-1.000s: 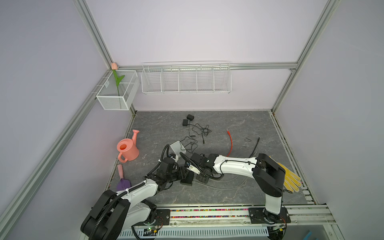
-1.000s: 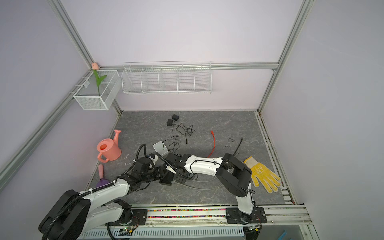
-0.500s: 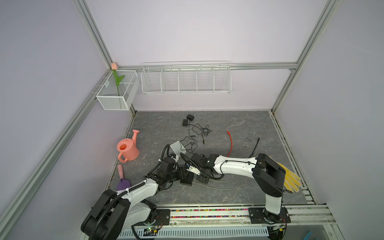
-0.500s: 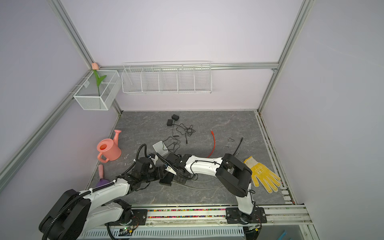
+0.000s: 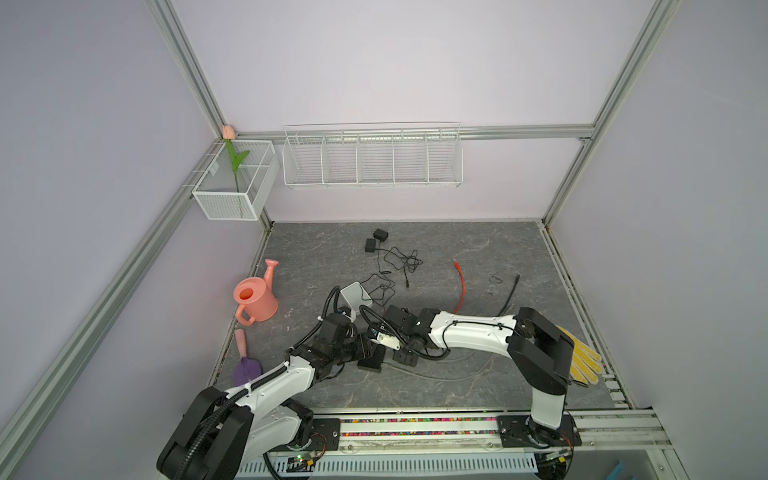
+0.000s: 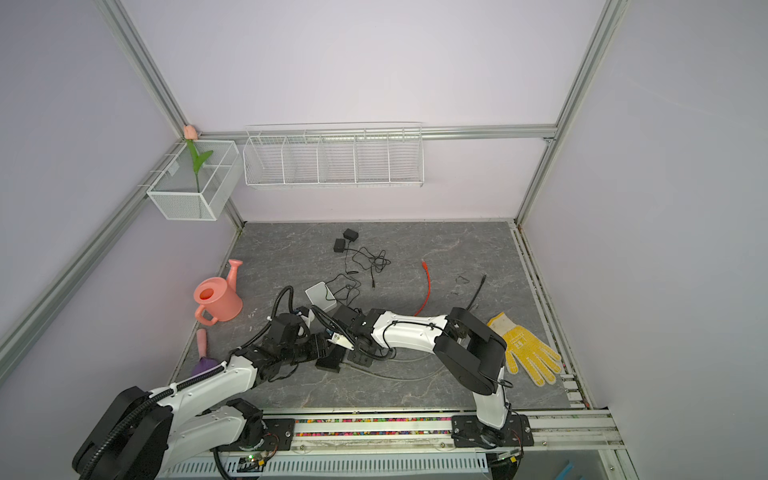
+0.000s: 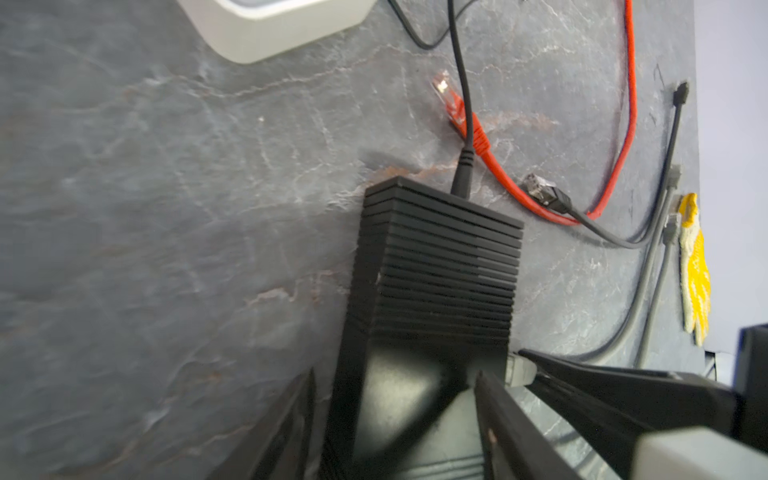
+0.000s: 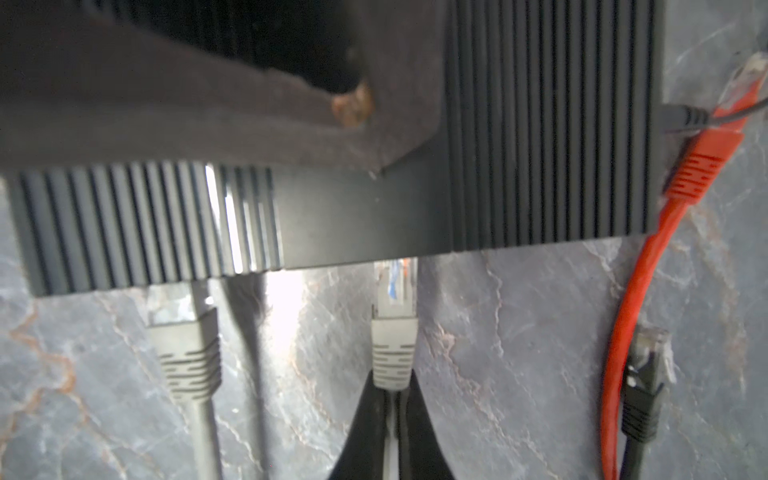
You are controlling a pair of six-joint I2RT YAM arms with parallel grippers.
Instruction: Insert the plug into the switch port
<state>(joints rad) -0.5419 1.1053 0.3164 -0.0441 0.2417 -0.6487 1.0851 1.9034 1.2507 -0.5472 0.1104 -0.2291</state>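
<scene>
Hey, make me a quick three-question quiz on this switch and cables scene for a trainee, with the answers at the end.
1. True or false: the red plug is seated in the black switch.
2. What is the right gripper shut on? A) the yellow glove B) the grey plug at the switch's port side C) the pink watering can
3. In the right wrist view, how many grey plugs meet the switch's port side?
Key: 1 false, it lies loose on the mat. 2 B. 3 two: the held one and a second grey plug beside it.
</scene>
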